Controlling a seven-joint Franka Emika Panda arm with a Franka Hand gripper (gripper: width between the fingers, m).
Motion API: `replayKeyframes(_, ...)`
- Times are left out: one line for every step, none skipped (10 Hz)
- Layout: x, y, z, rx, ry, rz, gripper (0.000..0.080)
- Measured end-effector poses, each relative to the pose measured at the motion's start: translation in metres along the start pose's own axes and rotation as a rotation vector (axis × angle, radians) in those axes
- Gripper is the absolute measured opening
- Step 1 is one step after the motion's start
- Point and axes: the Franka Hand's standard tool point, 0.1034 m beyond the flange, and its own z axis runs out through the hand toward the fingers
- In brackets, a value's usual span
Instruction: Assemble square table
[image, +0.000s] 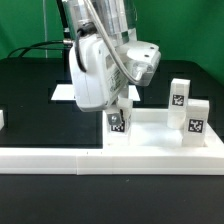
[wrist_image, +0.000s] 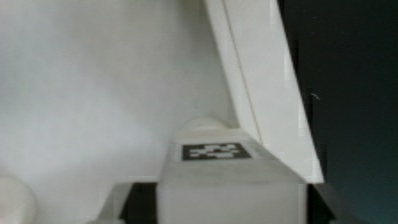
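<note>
Slab (image: 62, 95) of the square table lies flat on the black table (image: 30, 75), under the legs, in the corner of the white bars; behind the arm a white strip of a separate flat sheet shows in the exterior view, toward that view's left, the rest hidden by the arm's body. In the wrist view the slab (wrist_image: 107, 90) fills most of the picture as a broad pale face, with a raised rim (wrist_image: 267, 90) running along one side and black beyond it.

A leg (image: 117, 122), a short white block with a black-and-white tag, stands upright just under the gripper (image: 119, 106), over the slab's near left corner. In the wrist view the same leg (wrist_image: 222, 160) sits between the dark fingers (wrist_image: 139, 205), its tag facing the camera. The fingers stand narrowed on either side of the leg and appear to clasp it, though actual contact cannot be made out in either blurred picture. Whether the leg's base rests on the surface below is also unclear.

Two more legs stand upright toward the exterior view's right: one (image: 179, 99) farther back, one (image: 196, 124) nearer and more to the right, each showing a tag, a little apart from each other.

Long white bars (image: 100, 155) run along the front of the scene and up the right side, forming a border. The held leg stands just inside the front bar. A small white piece (image: 3, 118) shows at the left edge.
</note>
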Motion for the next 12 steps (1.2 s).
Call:
replayKeyframes(0.001, 0.0, 0.0, -0.001, 0.002, -0.001, 0.0297)
replayKeyframes(0.0, 0.0, 0.0, -0.002, 0.009, -0.135, 0.0297)
replayKeyframes(-0.007, 0.003, -0.001, -0.007, 0.019, -0.333, 0.0519)
replayKeyframes(-0.012, 0.004, -0.001, -0.01, 0.012, -0.518, 0.0519)
replayKeyframes(-0.01, 0.005, 0.0, -0.012, 0.005, -0.689, 0.0626)
replayKeyframes(-0.008, 0.005, 0.0, -0.014, 0.01, -0.722, 0.0642)
replayKeyframes(-0.007, 0.004, 0.0, -0.017, 0.016, -0.776, 0.0642)
replayKeyframes(-0.004, 0.003, 0.001, -0.018, 0.028, -0.923, 0.0648)
replayKeyframes(0.001, 0.001, 0.004, -0.02, 0.059, -1.148, 0.0648)
replayKeyframes(0.002, 0.0, 0.002, -0.047, 0.084, -1.318, 0.0649)
replayKeyframes(0.001, -0.003, 0.0, -0.063, 0.1, -1.521, 0.0649)
replayKeyframes(0.003, -0.001, 0.003, -0.073, 0.097, -1.578, 0.0649)
